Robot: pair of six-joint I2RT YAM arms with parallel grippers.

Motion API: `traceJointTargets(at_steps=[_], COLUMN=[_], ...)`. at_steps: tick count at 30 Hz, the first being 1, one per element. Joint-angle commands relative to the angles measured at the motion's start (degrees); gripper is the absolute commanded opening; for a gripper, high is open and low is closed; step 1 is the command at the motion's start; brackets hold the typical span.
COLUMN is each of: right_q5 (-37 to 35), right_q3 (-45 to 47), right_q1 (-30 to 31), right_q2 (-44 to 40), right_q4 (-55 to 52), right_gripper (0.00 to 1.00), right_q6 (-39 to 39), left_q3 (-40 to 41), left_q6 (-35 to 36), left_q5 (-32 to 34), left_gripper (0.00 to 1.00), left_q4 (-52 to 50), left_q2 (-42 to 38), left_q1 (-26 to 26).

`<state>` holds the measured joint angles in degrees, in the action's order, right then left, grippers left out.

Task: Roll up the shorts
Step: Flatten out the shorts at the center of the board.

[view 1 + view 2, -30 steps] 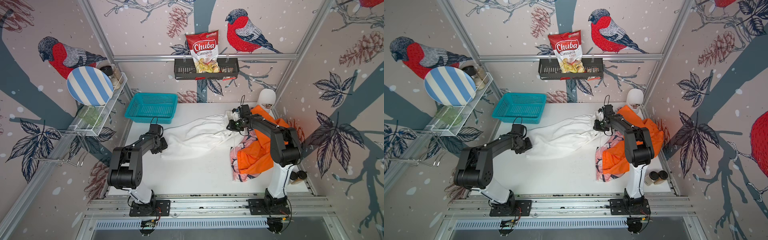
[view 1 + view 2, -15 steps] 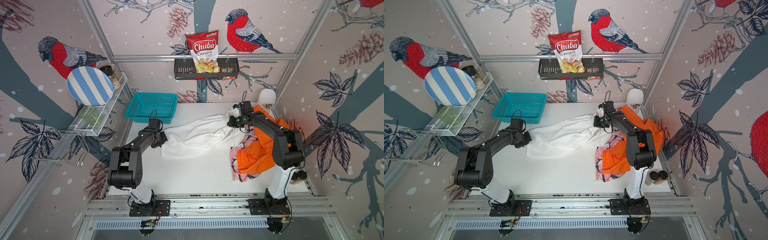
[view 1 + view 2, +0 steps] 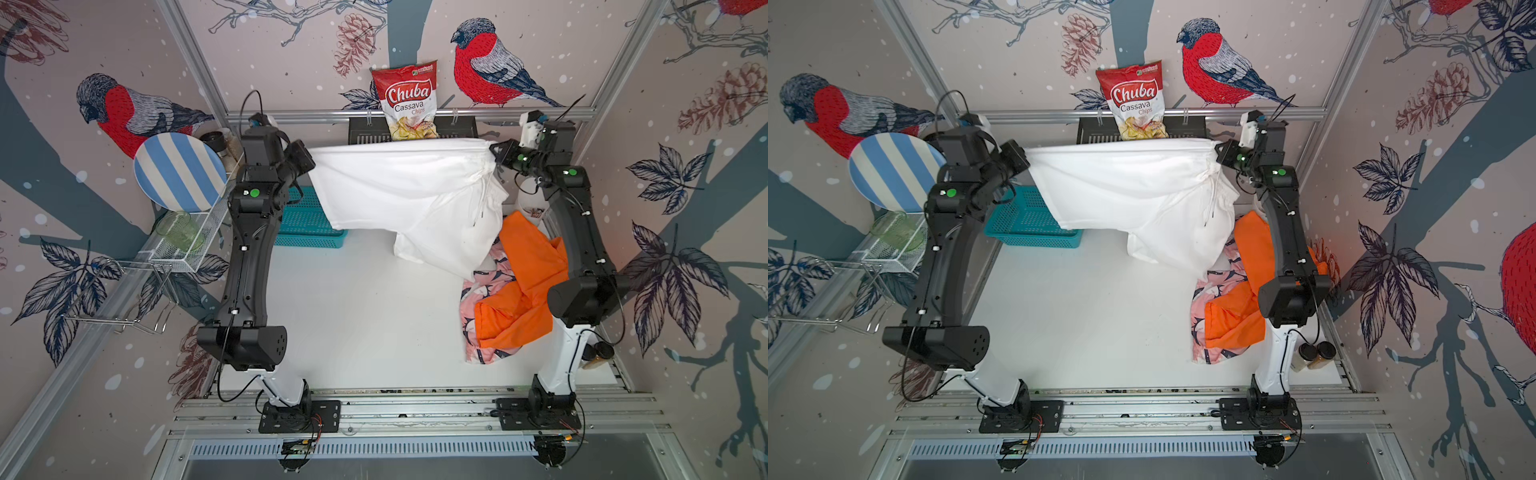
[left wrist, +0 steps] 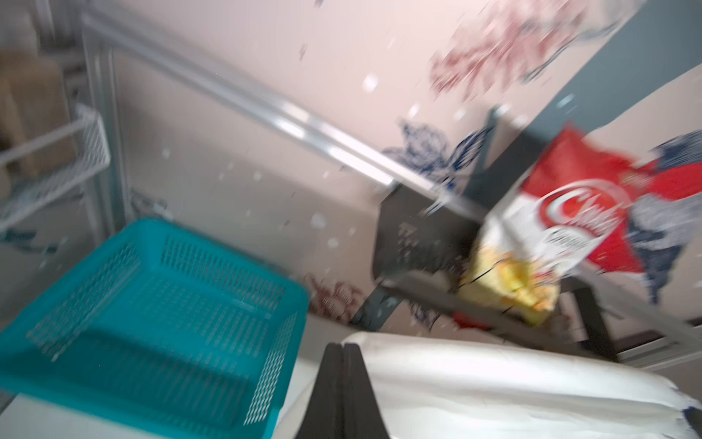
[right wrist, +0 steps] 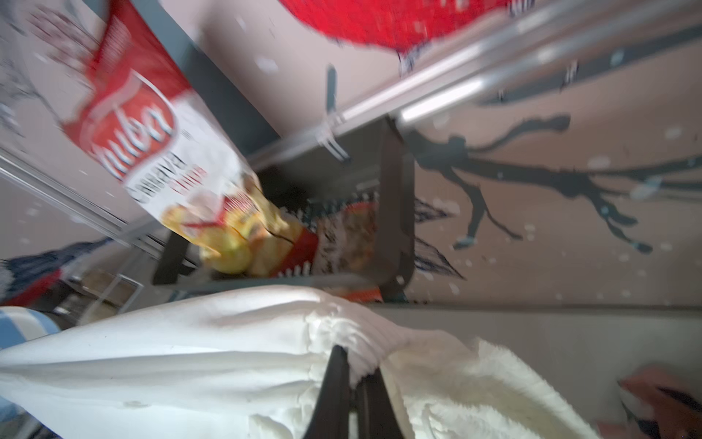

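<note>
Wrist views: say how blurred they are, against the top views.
Left wrist view: blurred throughout, the teal basket and chips bag streaked. Right wrist view: just as smeared, the bag's lettering barely readable. Both top views: sharp and evenly lit, the white shorts crisp-edged.

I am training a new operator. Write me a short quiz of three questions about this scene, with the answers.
1. True or false: the left gripper and the right gripper each grip one end of the white shorts.
2. What lies on the pink patterned shorts? A. orange shorts B. teal basket C. chips bag
3. How many shorts lie on the table, not gripped?
Key: 1 true; 2 A; 3 two.
</note>
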<state>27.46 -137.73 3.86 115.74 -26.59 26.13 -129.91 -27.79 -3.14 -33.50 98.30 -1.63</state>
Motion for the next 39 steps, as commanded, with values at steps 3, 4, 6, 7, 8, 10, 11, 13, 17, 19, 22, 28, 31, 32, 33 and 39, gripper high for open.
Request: traceJointTargets(at_steps=[3, 4, 6, 7, 8, 10, 11, 13, 17, 19, 22, 28, 31, 32, 33, 39], right_q5=[2.3, 3.5, 5.8, 7.0, 7.9, 8.3, 7.8, 6.2, 2.6, 1.0, 0.7, -2.0, -5.2, -6.5, -7.0, -8.3], right_q3=[3.8, 4.8, 6.3, 7.8, 9.9, 16.4, 20.7, 28.0, 37.2, 38.4, 38.7, 41.8, 45.9, 47.4, 48.9, 61.8], right_q1=[-4.5, -4.9, -4.8, -4.4, -4.0, -2.5, -1.6, 0.6, 5.3, 7.8, 11.8, 15.1, 15.0, 14.9, 14.7, 9.2], right_q2=[-6.3, -7.7, -10.2, -11.9, -14.4, -20.2, -23.8, -30.4, -40.7, -43.5, -46.0, -45.8, -44.2, -42.3, -41.3, -32.2], right_q4=[20.2, 22.0, 22.7, 22.4, 22.3, 22.3, 22.4, 22.4, 19.6, 17.8, 16.1, 15.4, 15.2, 15.2, 16.0, 31.3], right_gripper=[0.00, 0.00, 0.00, 0.00, 0.00, 0.00, 0.00, 0.00, 0.00, 0.00, 0.00, 0.00, 0.00, 0.00, 0.00, 0.00], right_q6=[12.9, 13.9, 13.7, 13.3, 12.5, 10.8, 9.6, 7.5, 5.8, 6.1, 7.2, 12.6, 15.4, 15.9, 16.2, 21.4], left_q3=[-16.6, -16.1, -13.1, -10.4, -7.3, -1.5, 1.9, 6.1, 11.2, 11.4, 8.5, 2.2, 2.3, 2.4, 2.8, 2.8], left_q6=[-2.8, -3.3, -4.0, -4.2, -4.5, -4.9, -4.9, -4.7, -4.0, -3.5, -2.3, -2.0, -2.9, -3.1, -3.5, -4.8], left_q5=[3.9, 3.9, 4.2, 4.4, 4.8, 6.3, 7.4, 9.9, 15.8, 17.8, 19.7, 19.4, 17.8, 17.1, 16.5, 10.7], left_gripper=[0.00, 0.00, 0.00, 0.00, 0.00, 0.00, 0.00, 0.00, 0.00, 0.00, 0.00, 0.00, 0.00, 0.00, 0.00, 0.00], left_q4=[-1.6, -0.6, 1.3, 2.6, 4.0, 6.0, 7.2, 7.9, 7.1, 6.7, 5.8, 5.5, 6.5, 6.6, 6.6, 8.0], left_q2=[1.7, 0.2, -3.7, -6.2, -9.4, -15.5, -18.8, -24.3, -32.8, -34.6, -33.8, -24.1, -18.0, -15.8, -13.5, 1.1], left_q1=[0.9, 1.0, 1.0, 1.0, 1.0, 1.0, 1.0, 1.0, 0.9, 1.0, 0.9, 0.9, 1.0, 1.0, 1.0, 1.0])
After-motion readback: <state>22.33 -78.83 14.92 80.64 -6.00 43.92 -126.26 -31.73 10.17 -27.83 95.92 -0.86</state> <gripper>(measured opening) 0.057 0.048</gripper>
